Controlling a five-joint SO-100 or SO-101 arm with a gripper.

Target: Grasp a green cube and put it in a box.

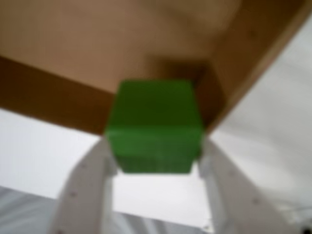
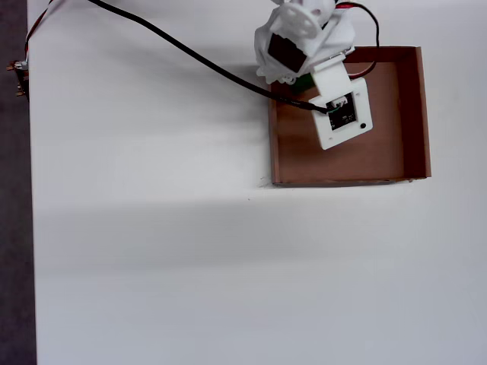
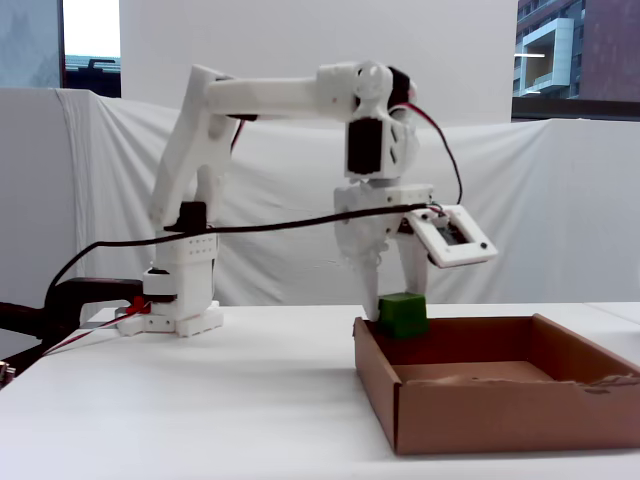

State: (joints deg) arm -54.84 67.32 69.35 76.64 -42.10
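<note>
- In the wrist view, the end effector (image 1: 155, 146) is nearest the lens: two white fingers (image 1: 87, 190) rise from the lower edge, one on each side of the green cube (image 1: 153, 126).
- The end effector is pinching the green cube, whose left and right faces sit against the fingers; the picture is soft, so finer detail on the cube cannot be made out.
- Just past the cube in that view comes the box (image 1: 58, 48), its brown floor filling the upper part of the picture and one inner corner showing directly behind the cube.
- In the fixed view, the green cube (image 3: 403, 315) hangs in the end effector (image 3: 390, 300) with its lower part below the rim of the box (image 3: 500, 410), at the rear left corner; whether it touches the rim cannot be told.
- From overhead, only a sliver of the green cube (image 2: 304, 82) shows under the arm, at the upper left corner of the box (image 2: 396, 152).
- The box rests on the white worktop (image 2: 152, 251).
- A black cable (image 3: 250, 228) runs from the arm's base to the wrist.
- Farthest back in the fixed view, a white cloth backdrop (image 3: 560, 200) hangs behind the worktop.
</note>
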